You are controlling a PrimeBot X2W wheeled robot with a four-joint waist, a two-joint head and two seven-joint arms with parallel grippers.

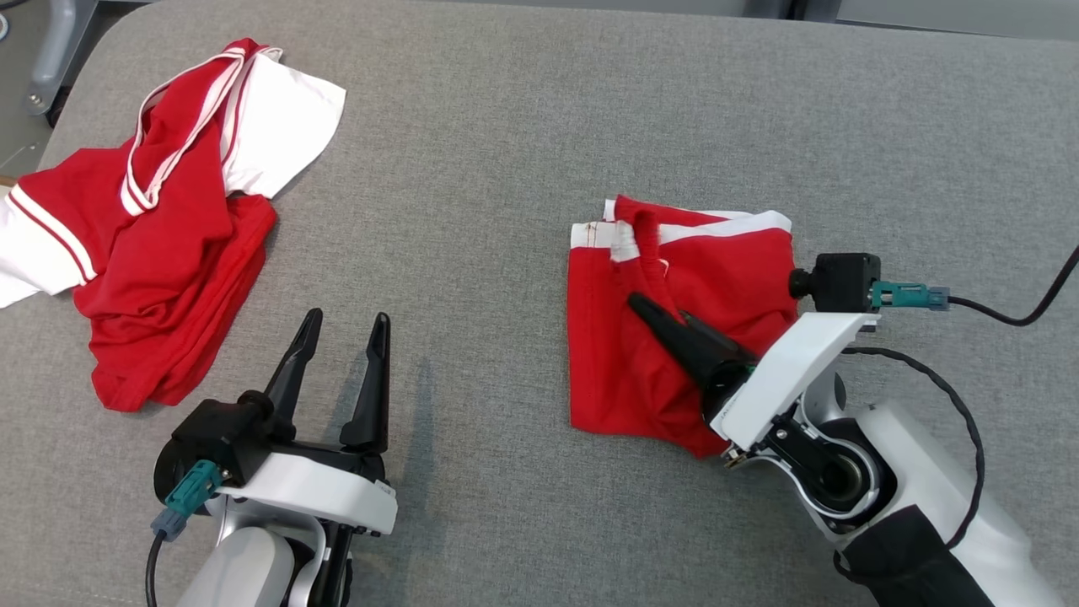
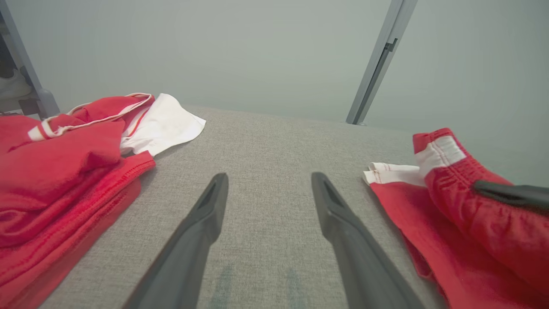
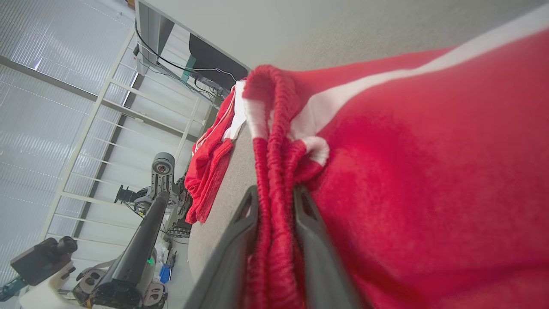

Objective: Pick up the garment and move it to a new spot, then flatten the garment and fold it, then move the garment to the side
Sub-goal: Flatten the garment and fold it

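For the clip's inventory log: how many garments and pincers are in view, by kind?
Garments: 2, shirt and shorts
Pincers: 2, left pincer and right pincer
Total: 4

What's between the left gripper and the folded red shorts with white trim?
Nothing visible: bare grey fabric surface lies between the open left gripper and the folded red shorts, held by the right gripper.
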